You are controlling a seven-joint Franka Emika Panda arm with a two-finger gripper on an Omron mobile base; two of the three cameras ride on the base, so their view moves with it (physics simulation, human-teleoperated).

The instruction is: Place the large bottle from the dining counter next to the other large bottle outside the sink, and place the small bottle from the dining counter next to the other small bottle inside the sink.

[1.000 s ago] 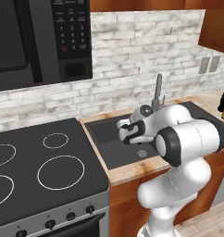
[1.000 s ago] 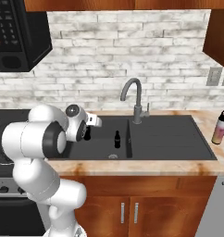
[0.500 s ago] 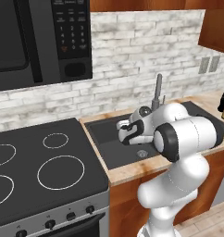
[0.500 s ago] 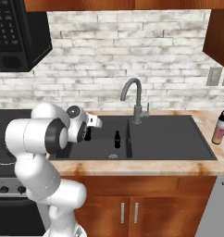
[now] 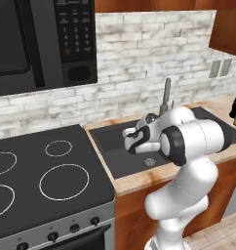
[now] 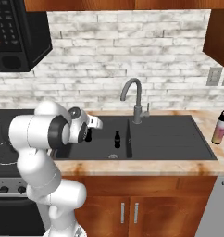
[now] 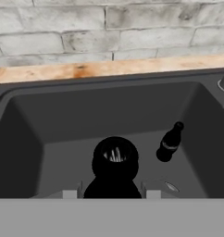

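The fingers (image 7: pixel 112 192) are clamped on the small bottle (image 7: pixel 115 163), held low inside the sink (image 7: pixel 49 120) near the other small bottle (image 7: pixel 169 142). Released tilted or too high, it would likely topple and strike its twin.

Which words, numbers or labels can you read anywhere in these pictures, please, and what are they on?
Nothing can be quoted.
Microwave keypad: rows of pale marks, too small and blurred to read.
Pink bottle on the counter: no legible print.
Small bottle in the sink: a pale band, no readable text.
Stove knobs: no readable marks.
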